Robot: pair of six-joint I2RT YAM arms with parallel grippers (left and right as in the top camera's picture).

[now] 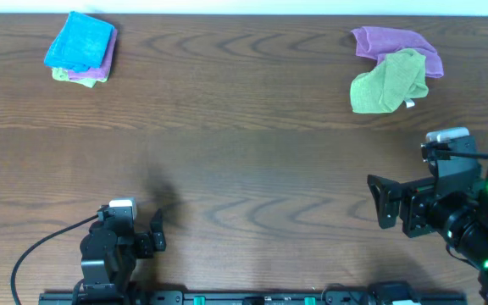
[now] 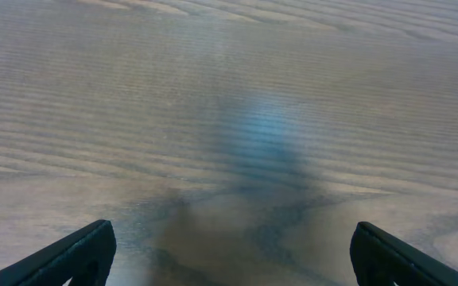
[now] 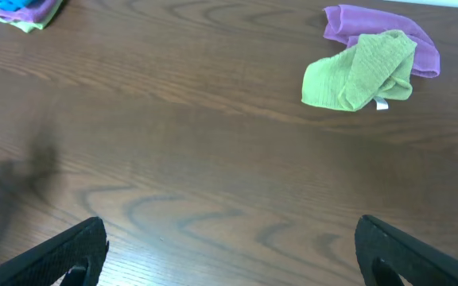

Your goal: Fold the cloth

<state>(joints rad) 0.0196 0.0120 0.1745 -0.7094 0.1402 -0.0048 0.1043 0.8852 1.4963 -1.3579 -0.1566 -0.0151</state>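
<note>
A crumpled green cloth (image 1: 388,82) lies at the back right, partly on a crumpled purple cloth (image 1: 396,42). Both show in the right wrist view, green (image 3: 356,71) and purple (image 3: 372,24). A folded stack with a blue cloth (image 1: 79,42) on top lies at the back left; purple and green edges show beneath it. My left gripper (image 1: 156,233) is open and empty near the front left; in its wrist view (image 2: 229,254) only bare table lies between the fingers. My right gripper (image 1: 382,202) is open and empty at the right, well in front of the green cloth.
The brown wooden table (image 1: 244,152) spans the view. A black cable (image 1: 41,246) runs from the left arm at the front left. The folded stack's corner shows at the top left of the right wrist view (image 3: 18,9).
</note>
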